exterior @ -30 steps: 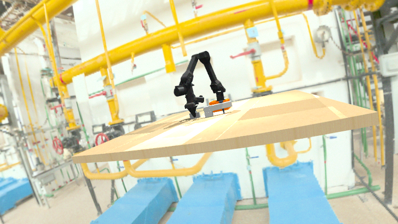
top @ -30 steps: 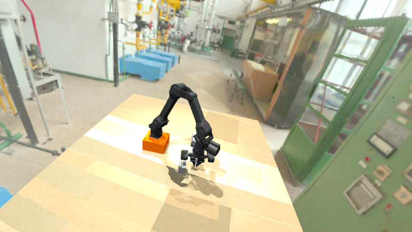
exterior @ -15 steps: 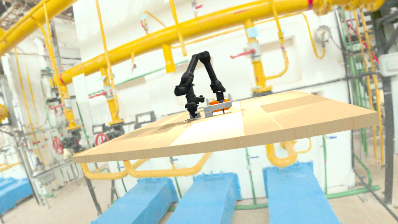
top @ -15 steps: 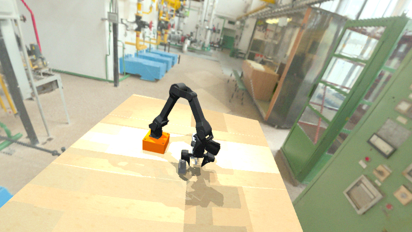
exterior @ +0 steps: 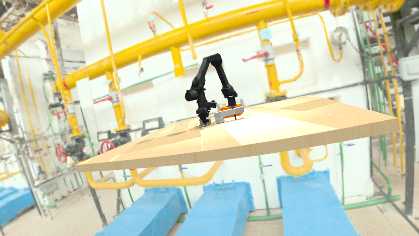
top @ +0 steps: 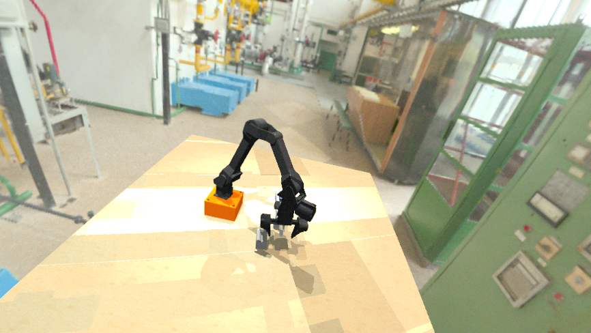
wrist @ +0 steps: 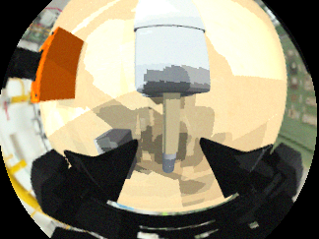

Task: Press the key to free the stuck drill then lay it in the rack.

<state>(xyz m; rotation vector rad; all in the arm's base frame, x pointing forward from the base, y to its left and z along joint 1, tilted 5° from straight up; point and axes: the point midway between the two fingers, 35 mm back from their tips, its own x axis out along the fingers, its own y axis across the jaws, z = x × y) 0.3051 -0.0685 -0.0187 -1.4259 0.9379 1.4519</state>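
Observation:
The drill (wrist: 171, 122) shows in the wrist view as a slim tan rod with a grey-blue tip. It sticks out from the end of a large light grey housing (exterior: 230, 112) (wrist: 169, 48). A small grey block (top: 261, 239) (wrist: 114, 139), which looks like the rack, stands on the table to the left of the fingers. My gripper (top: 281, 235) (exterior: 205, 123) (wrist: 169, 142) is wide open and low over the table. Its fingers stand apart on either side of the drill's outer part, without closing on it. The key cannot be made out, and the arm hides much of the housing in the top view.
The orange base (top: 222, 207) (wrist: 61, 68) of the arm stands on the wooden table (top: 165, 285) (exterior: 249, 148), to the left of the housing in the wrist view. The housing's long bar reaches back beside the base in the exterior view. The small grey block is close to the left finger.

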